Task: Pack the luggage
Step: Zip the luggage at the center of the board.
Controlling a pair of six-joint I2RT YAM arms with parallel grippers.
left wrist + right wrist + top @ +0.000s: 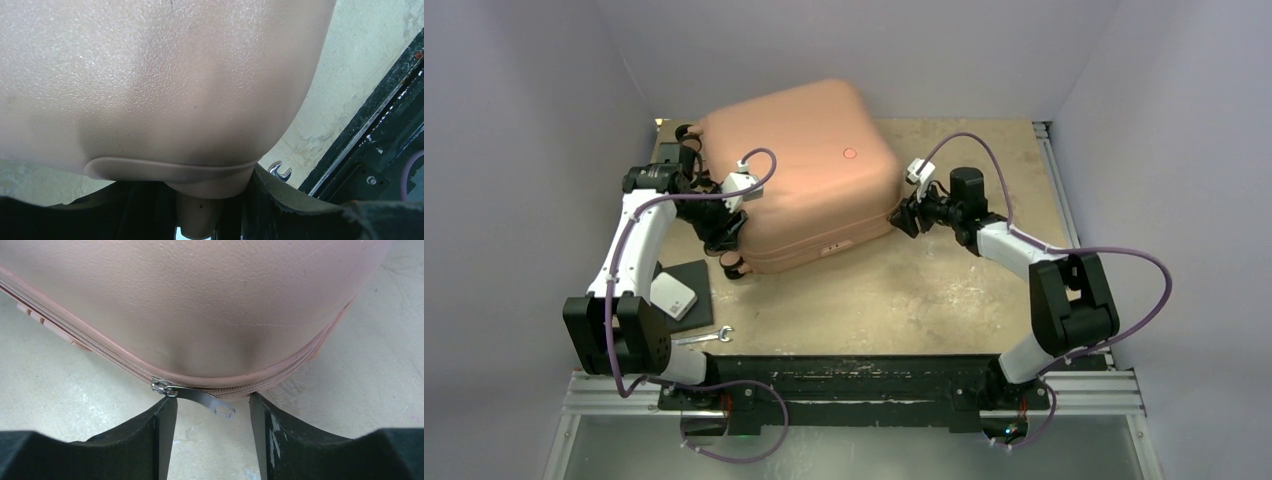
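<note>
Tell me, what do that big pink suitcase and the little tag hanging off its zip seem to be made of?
The luggage looks like hard moulded plastic. Its salmon-pink shell has a fine pebbled grain, a soft dull sheen and smoothly rounded corners. The zipper pull looks like metal, probably steel or a plated alloy. It is a thin flat strip, silvery and reflective.

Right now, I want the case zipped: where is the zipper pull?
In the right wrist view, the metal zipper pull lies on the pink suitcase's corner seam, between the right gripper's open fingers.
</note>
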